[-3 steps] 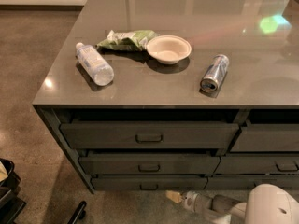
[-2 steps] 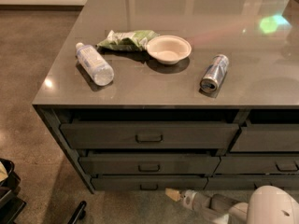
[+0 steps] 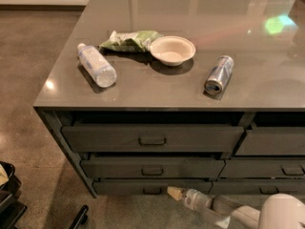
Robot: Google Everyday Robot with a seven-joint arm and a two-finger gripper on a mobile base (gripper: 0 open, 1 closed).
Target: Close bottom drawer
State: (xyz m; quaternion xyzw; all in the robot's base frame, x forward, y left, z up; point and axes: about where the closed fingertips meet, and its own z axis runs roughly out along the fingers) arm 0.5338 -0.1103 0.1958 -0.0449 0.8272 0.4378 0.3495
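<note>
Floor (image 3: 28,80): brown, mottled, filling the left side.
Black frame (image 3: 9,194): on the floor at the lower left corner, cut by the edge; kind not to be told.
Counter (image 3: 143,87): glossy dark grey top with pale reflections.
Water bottle (image 3: 96,65): clear plastic, on its side near the counter's left edge, white cap pointing away; label pale, print too small to read.
Green bag (image 3: 131,40): crumpled, lying flat between bottle and bowl; writing unreadable.
Top drawer (image 3: 109,137): tall front right under the counter edge.
Middle drawer (image 3: 109,168): next below, like handle at its centre.
Bottom drawer (image 3: 119,187): lowest and slimmest front of the left stack, under the middle drawer, dark gap above; how far out, not to be told.
Pull handle (image 3: 152,191): small rectangle at the centre of the bottom drawer's front.
Bowl (image 3: 172,50): cream, upright, just right of the bag.
Gripper (image 3: 174,192): tan-tipped, low, reaching in from the lower right; tip at the bottom drawer's lower edge, just right of the pull handle; touching or apart, not to be told; open or closed, not to be told.
Arm (image 3: 209,205): grey, slanting down to the right.
Can (image 3: 219,74): silver, on its side, one end toward the camera; markings unreadable.
Right drawers (image 3: 271,142): second grey stack, cut by the edge.
Green glow (image 3: 279,23): reflection on the counter's far right.
Robot body (image 3: 281,213): white, rounded, at the lower right corner.
</note>
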